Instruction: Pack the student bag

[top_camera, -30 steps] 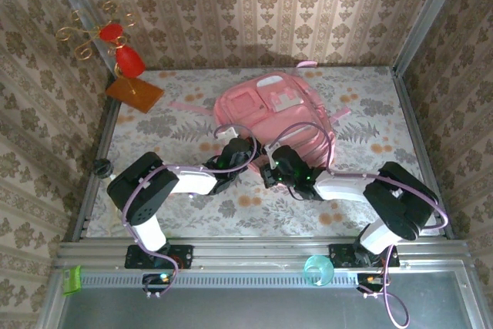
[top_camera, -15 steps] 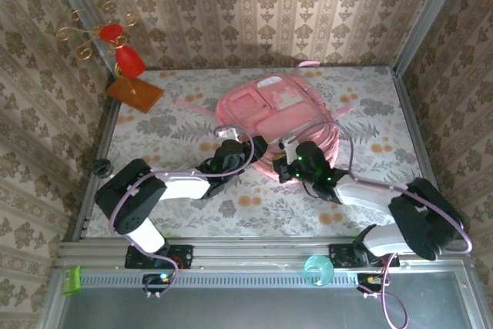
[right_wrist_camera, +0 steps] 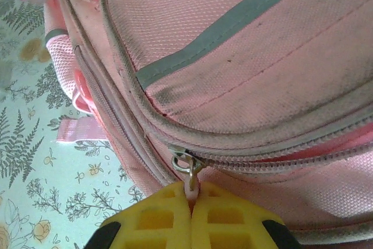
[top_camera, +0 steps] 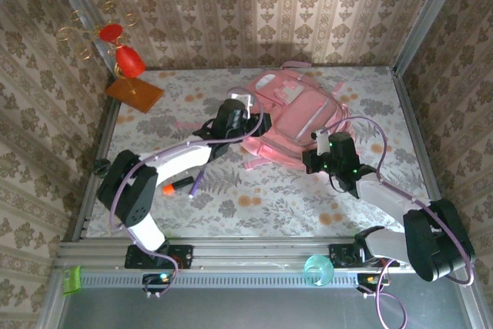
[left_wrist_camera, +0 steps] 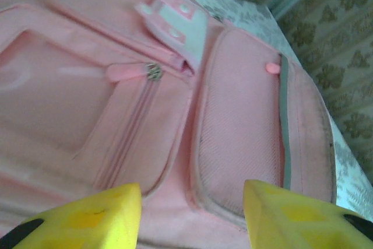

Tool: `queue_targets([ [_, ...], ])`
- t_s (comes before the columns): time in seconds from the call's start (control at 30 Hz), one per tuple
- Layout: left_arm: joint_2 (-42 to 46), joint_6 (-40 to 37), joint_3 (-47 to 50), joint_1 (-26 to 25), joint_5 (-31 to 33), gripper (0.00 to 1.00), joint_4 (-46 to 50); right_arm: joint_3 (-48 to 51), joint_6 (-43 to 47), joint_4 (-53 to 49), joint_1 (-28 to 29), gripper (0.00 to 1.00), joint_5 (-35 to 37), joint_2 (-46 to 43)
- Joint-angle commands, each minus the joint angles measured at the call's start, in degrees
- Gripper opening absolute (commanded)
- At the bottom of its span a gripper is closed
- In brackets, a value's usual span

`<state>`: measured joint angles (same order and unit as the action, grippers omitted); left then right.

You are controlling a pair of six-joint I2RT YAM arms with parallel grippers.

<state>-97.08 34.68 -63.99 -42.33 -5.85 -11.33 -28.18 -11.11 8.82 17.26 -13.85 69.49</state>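
Note:
The student bag (top_camera: 289, 113) lies flat at the back middle of the table, a large pink backpack with zipped front pockets. My left gripper (top_camera: 237, 113) hovers at its left side. In the left wrist view it (left_wrist_camera: 192, 217) stands open over the bag's front (left_wrist_camera: 145, 115), its yellow fingers (left_wrist_camera: 99, 220) apart with only pink fabric between them. My right gripper (top_camera: 317, 148) is at the bag's near right edge. The right wrist view shows this gripper (right_wrist_camera: 191, 202) shut on a pale zipper pull (right_wrist_camera: 190, 180) of the bag (right_wrist_camera: 245, 56); behind the slider the zipper gapes slightly.
An orange-tipped marker (top_camera: 176, 186) and a purple pen (top_camera: 196, 184) lie on the floral cloth under the left arm. A red ornament (top_camera: 127, 61) on a brown base (top_camera: 135, 92) stands back left. A teal cup (top_camera: 318, 270) sits on the front rail. Patterned walls enclose three sides.
The left gripper opened and moved away from me to the bag's left side. The right gripper, still shut, pulled right, and the bag shifted right and turned. The marker and pen came into view.

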Motion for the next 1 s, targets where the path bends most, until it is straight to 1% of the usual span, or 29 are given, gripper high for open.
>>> queue_targets([
  [0.0,-4.69,-6.86,-5.93,-0.2,-7.34,0.46,8.72,-1.69,-2.62,-0.42,-0.21,0.0,-0.89,0.03],
  [0.13,-9.96,-9.01,-13.02,-0.2,-10.6,0.48,12.75,-1.5,-2.79,-0.29,-0.71,0.0,-0.57,0.07],
  [0.23,-14.18,-11.34,-19.17,-0.04,-11.23,0.49,18.5,-1.75,-3.2,-0.38,-0.83,0.0,-0.91,0.46],
  [0.4,-18.61,-11.04,-22.88,0.01,-14.95,0.49,20.19,-2.14,-3.59,-0.91,-0.86,0.0,-1.41,1.06],
  [0.5,-20.81,-9.49,-24.17,0.01,-17.62,0.44,21.23,-2.08,-4.13,-0.93,-0.79,0.0,-1.62,1.04],
  [0.53,-21.04,-8.65,-23.76,-0.01,-18.9,0.41,20.34,-1.99,-4.24,-0.87,-0.71,0.0,-1.62,0.81],
  [0.67,-20.76,-4.24,-20.91,0.1,-23.41,0.36,15.6,-1.9,-4.38,-0.67,-0.72,0.0,-1.18,0.73],
  [0.73,-20.93,-2.49,-20.18,0.14,-25.6,0.32,14.11,-2.05,-4.6,-0.49,-0.73,0.0,-1.22,1.13],
  [0.8,-20.86,-1.55,-19.25,0.05,-26.49,0.3,12.97,-2.21,-4.59,-0.46,-0.67,0.0,-1.2,1.45],
  [0.83,-20.89,-1.82,-19.24,0.05,-25.74,0.32,14.03,-2.35,-4.62,-0.75,-0.7,0.0,-0.94,1.6],
  [0.87,-20.72,-2.6,-19.13,0.06,-23.82,0.36,15.33,-2.46,-4.49,-1.05,-0.69,0.0,-0.77,1.47],
  [0.9,-20.25,-3.69,-18.89,0.21,-20.56,0.42,17.06,-2.45,-4.42,-1.17,-0.73,0.0,-0.75,1.23],
  [0.93,-19.78,-4.86,-18.74,0.4,-17.63,0.44,18.32,-2.4,-4.44,-1.17,-0.73,0.0,-0.74,1.1],
  [0.97,-19.49,-5.73,-18.61,0.55,-16.23,0.45,19.16,-2.36,-4.56,-1.26,-0.69,0.0,-0.74,1.0],
])
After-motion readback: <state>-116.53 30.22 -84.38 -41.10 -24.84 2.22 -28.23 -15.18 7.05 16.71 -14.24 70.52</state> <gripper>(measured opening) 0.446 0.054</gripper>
